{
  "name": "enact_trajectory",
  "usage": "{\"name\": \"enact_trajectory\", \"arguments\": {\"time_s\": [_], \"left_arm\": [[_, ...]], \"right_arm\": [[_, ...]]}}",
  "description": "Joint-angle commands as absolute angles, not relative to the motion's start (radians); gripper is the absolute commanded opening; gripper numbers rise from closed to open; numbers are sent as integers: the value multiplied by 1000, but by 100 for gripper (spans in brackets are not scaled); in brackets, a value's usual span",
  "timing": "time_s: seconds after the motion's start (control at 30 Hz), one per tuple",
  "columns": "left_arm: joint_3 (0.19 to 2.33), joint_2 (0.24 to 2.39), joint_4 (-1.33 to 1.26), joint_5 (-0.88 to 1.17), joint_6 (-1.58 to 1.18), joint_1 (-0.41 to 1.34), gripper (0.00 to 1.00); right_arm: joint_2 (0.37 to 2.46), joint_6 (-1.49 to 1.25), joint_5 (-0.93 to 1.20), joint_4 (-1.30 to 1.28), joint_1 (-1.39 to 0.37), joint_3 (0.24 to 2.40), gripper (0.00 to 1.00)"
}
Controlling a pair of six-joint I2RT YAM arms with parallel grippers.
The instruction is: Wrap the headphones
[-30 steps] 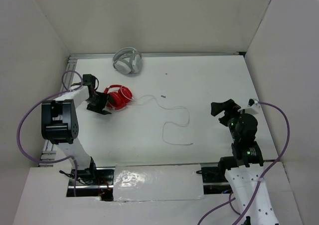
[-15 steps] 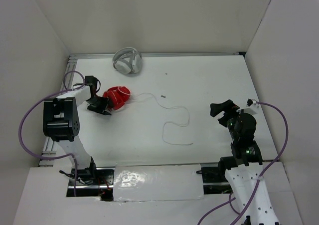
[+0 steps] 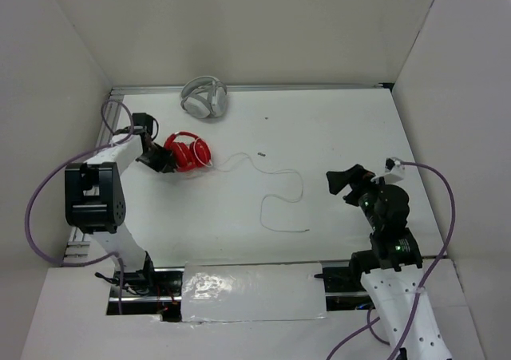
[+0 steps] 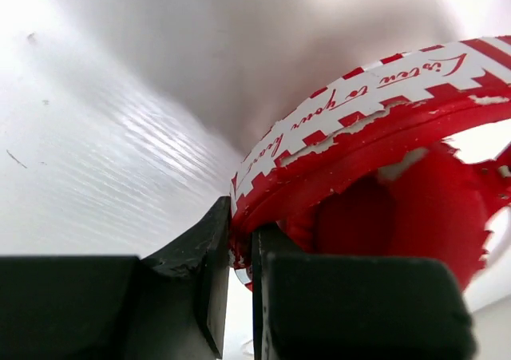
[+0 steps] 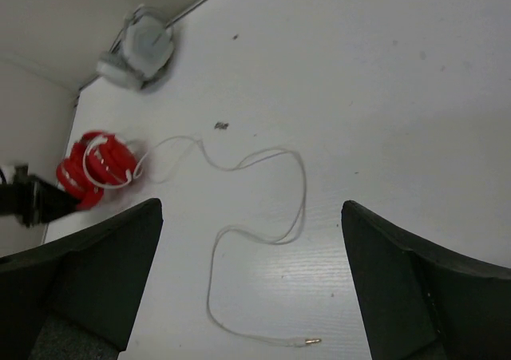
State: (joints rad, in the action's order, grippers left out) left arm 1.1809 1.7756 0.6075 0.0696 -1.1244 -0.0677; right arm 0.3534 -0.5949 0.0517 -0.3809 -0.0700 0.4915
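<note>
Near the left edge of the bench [image 3: 335, 128], toward its far-left corner, the left claw [image 3: 162, 160] has just clenched on the headband of the red headphones [image 3: 188, 152]; a second ago it stood open. I judge the headphones are now secured, so the wrapping can begin. Their white cable [image 3: 283, 191] lies loose toward the middle of the bench. The right claw [image 3: 345, 183] is released and holds nothing, with bare bench between it and the cable. The white-grey headphones [image 3: 204, 96] at the far edge are near, and the left edge leaves little room.
</note>
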Motion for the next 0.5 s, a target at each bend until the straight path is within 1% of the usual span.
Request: {"name": "enact_trajectory", "arguments": {"time_s": [0.0, 0.07, 0.1, 0.17, 0.2, 0.23, 0.27, 0.3, 0.33, 0.4, 0.47], "left_arm": [[1193, 1629, 470, 116, -916, -48, 0], [1190, 1562, 393, 147, -800, -32, 0], [1181, 1534, 364, 172, -763, -32, 0], [1163, 1451, 234, 332, -610, -31, 0], [1146, 1424, 198, 391, -574, -31, 0], [1141, 1376, 180, 464, -551, -29, 0], [1144, 1353, 166, 495, -502, -19, 0], [1147, 1333, 154, 523, -474, -12, 0], [1153, 1300, 155, 570, -412, -8, 0], [1169, 1272, 181, 610, -352, 31, 0], [1180, 1240, 213, 601, -313, 70, 0]], "right_arm": [[330, -532, 126, -318, -172, 508, 100], [356, -506, 130, -287, -240, 499, 100], [373, -494, 118, -272, -323, 502, 100], [446, -445, 17, -262, -424, 512, 100], [474, -430, -58, -253, -483, 515, 100], [503, -420, -146, -244, -631, 521, 100], [561, -399, -354, -217, -709, 523, 100], [587, -379, -453, -201, -792, 525, 100], [642, -332, -647, -178, -956, 526, 100], [699, -266, -779, -111, -1095, 535, 100], [796, -191, -866, -63, -1210, 561, 100]]}}
